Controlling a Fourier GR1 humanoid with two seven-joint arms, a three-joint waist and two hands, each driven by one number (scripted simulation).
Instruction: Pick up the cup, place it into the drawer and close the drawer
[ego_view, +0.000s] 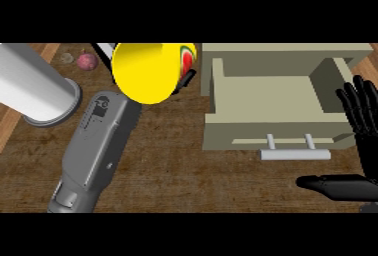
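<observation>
— Hanging above the tabletop (184, 180) at the view's upper middle, the yellow cup (148, 70) is being carried by the left hand (188, 77), of which only a dark sliver is showing at the cup's right edge.

— Are the fingers wrapping it?

— I am judging so, since the cup is covering nearly all of that hand; dark fingers are curling against its right side, beside a red and green patch on its wall. The grey left forearm (88, 150) is running up from the lower left straight to the cup.

— And which way is the drawer lying?

— The open drawer (277, 90) is sitting just to the cup's right, its beige tray facing up and its handle (295, 154) pointing toward the robot. So the coming move is looking like a short carry rightward and then down into the tray.

— Is the right hand doing anything?

— The right hand (362, 125) is resting at the right edge, fingers straight and pointing up, holding nothing. It is overlapping the drawer's right front corner, nearer the handle than the left hand is, so closing may be falling to it.

— Anything else nearby?

— A grey cylinder (37, 85) is lying at the left, well apart from the drawer.
</observation>
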